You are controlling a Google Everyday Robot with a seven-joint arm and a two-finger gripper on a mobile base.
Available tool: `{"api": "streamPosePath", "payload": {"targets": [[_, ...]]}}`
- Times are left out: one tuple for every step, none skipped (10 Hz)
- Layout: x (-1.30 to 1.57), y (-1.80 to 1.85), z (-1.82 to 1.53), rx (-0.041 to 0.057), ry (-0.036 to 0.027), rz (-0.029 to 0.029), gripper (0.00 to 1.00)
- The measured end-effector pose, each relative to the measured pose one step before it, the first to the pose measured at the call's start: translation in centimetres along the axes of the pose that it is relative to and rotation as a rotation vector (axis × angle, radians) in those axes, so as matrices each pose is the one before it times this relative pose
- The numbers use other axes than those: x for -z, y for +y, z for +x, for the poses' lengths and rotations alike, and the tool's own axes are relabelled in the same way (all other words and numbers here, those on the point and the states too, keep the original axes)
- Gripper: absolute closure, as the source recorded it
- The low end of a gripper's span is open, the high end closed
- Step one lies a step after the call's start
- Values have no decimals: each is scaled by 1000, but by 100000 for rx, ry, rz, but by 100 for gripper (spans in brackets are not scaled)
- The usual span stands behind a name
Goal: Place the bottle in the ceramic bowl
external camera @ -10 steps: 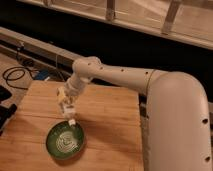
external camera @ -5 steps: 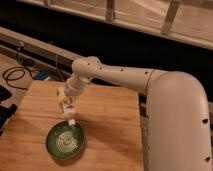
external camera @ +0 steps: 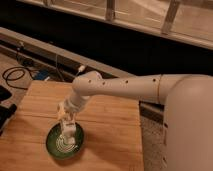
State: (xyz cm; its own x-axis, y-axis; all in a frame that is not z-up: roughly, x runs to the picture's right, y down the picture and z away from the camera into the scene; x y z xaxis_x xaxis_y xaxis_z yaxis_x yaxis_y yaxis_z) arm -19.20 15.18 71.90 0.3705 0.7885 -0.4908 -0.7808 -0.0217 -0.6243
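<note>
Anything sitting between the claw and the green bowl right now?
Only the small cream-white plastic bottle. In the camera view the claw hangs over the round green ceramic bowl, and the bottle reaches down from it onto the bowl's pale rings.

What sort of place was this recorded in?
Probably a lab or workshop: a wooden table beside cables on the floor. The gripper hangs over the ceramic bowl, bottle below it.
</note>
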Motion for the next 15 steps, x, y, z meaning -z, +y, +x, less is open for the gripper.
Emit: {"api": "streamPosePath", "payload": {"targets": [[-919,-377,1953,-1950,962,-369,100],[-548,-205,561,-347,1193,-240,100],[-48,103,-12,209,103,-18,100],[15,43,-13,86,20,10,97],[68,-65,-20,-160,-131,6,87],[5,-63,1,-105,-19,18,79],[-7,52,-28,80,-6,-26,67],[-15,54,-8,102,33,-13,57],[-67,60,9,166,126,-26,47],[-19,32,1,57,38,-21,39],[-15,-94,21,-161,21,-25,26],[10,-11,-6,5,-25,12,21],[-9,10,-4,24,13,2,20],[-15,29,-4,69,32,-1,20],[-5,12,-15,20,-7,-19,20]]}}
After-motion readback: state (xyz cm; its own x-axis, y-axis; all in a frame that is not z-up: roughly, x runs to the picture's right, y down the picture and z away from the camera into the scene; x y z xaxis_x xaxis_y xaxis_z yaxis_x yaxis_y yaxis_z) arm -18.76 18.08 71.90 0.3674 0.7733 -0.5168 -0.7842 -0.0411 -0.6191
